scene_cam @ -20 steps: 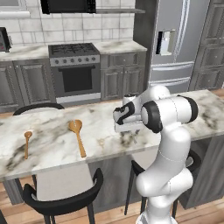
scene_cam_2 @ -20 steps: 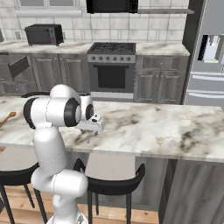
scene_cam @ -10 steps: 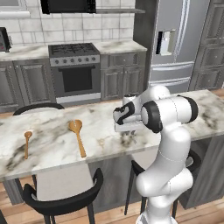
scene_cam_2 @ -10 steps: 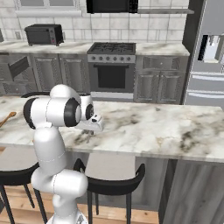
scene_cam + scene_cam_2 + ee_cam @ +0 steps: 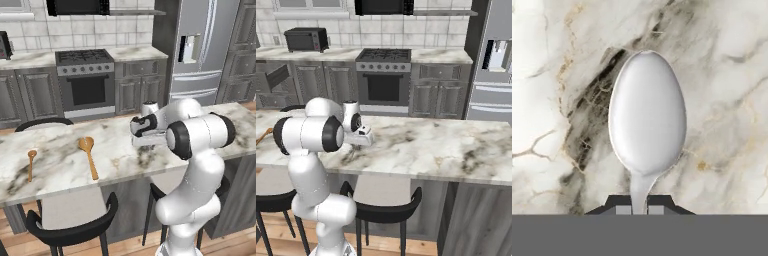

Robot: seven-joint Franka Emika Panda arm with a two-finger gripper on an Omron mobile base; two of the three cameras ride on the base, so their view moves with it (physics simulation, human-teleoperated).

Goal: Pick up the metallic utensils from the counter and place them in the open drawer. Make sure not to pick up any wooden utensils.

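My tool [image 5: 640,210] has clenched on the metal spoon's [image 5: 647,112] neck and is already lifting it off the tabletop [image 5: 722,75].

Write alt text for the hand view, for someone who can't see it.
A grey metal spoon is held up above the white, grey-veined marble counter, its oval bowl pointing away from the camera. Its thin neck runs down between the two dark fingers at the bottom edge, which are closed on it.
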